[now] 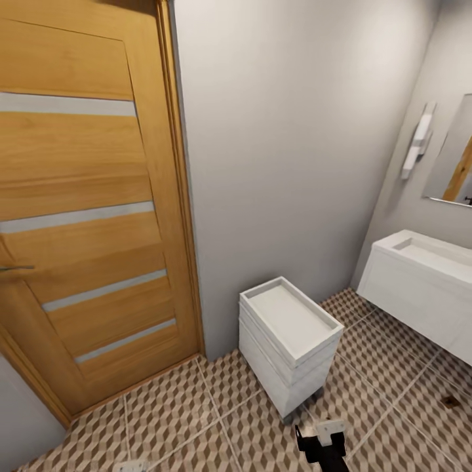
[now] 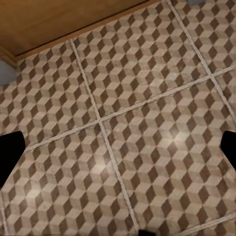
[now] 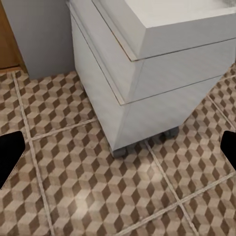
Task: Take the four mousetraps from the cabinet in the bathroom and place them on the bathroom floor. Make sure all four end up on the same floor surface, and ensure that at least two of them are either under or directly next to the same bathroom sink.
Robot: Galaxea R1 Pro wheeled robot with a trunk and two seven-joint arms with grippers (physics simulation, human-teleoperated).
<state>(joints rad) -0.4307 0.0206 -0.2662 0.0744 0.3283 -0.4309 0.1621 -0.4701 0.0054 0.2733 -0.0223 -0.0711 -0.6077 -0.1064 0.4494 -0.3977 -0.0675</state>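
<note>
We face a grey wall; the bathroom floor [image 1: 196, 419] of cube-patterned tiles spreads below. A wooden door [image 1: 78, 196] stands at nine o'clock, a white drawer unit [image 1: 288, 341] at centre, a white sink [image 1: 426, 275] at three o'clock. Both the left gripper [image 2: 118, 152] and right gripper [image 3: 118, 152] have their jaws spread wide, holding nothing.

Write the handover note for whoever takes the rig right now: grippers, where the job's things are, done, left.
Left gripper: open, empty, over the bathroom floor near the wooden door.
Right gripper: open, empty, facing a white drawer unit on small feet.
White sink is wall-mounted ahead to the right, with floor showing beneath it.
One mousetrap but no orange-brown cabinet in sight.
Done: one mousetrap on the visible floor.
Left: find the cabinet, fetch the other three traps, set all on this floor, at least two under or beside the sink.
</note>
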